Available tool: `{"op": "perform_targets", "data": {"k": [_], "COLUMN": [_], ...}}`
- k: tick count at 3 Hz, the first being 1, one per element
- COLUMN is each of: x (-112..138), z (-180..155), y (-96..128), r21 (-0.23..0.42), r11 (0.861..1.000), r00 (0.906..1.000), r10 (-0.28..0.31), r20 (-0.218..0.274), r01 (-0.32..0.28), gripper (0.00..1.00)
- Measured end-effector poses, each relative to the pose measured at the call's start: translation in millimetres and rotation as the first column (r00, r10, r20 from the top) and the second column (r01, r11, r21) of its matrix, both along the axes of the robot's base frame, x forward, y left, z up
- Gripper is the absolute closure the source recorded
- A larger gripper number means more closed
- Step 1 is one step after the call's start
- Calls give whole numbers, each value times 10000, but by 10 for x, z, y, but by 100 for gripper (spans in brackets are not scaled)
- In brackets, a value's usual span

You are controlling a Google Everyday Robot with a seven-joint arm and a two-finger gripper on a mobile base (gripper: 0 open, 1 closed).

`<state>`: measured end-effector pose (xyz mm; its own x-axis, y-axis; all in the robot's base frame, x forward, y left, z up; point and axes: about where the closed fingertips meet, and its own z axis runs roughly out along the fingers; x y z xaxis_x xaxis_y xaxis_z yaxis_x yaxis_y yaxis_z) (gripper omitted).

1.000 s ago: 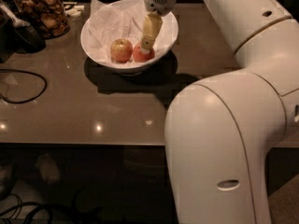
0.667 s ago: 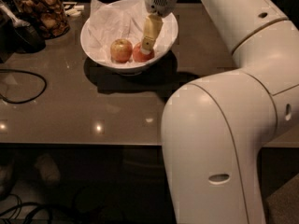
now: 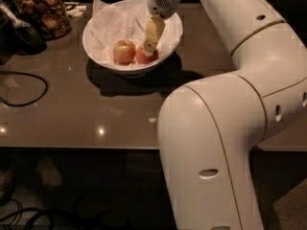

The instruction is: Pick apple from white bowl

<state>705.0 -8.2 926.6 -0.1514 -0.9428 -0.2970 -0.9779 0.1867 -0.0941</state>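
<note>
The white bowl [image 3: 95, 47], lined with crumpled white paper, stands at the back of the dark table. Two apples lie in its front part. The evenly red apple [image 3: 142, 57] is on the right. The paler yellow-and-red apple [image 3: 124, 51] lies touching it on the left. My gripper [image 3: 148, 50] reaches down into the bowl from above, and its tan tip is in front of the red apple. The apple sits low in the bowl and is partly hidden by the gripper.
A glass jar of brown snacks [image 3: 44, 12] stands at the back left, with a dark object [image 3: 19, 37] beside it. A black cable [image 3: 24, 87] loops on the table's left. My large white arm [image 3: 225, 143] fills the right foreground.
The gripper stays at the red apple in the bowl. My arm's big elbow has shifted slightly to the left. The apples have not moved.
</note>
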Motion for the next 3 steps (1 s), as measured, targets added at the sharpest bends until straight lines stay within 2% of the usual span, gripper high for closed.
{"op": "perform_targets", "data": {"k": [1,3], "x": [56,88], "z": [-47,-223], "y": [37,87], "r21": [42,168], "r11": [10000,9997], "r00": [10000,9991], "r10": [50,161], "r20": [-27,-394], "r01": [-50,-154], "gripper": [21,20]}}
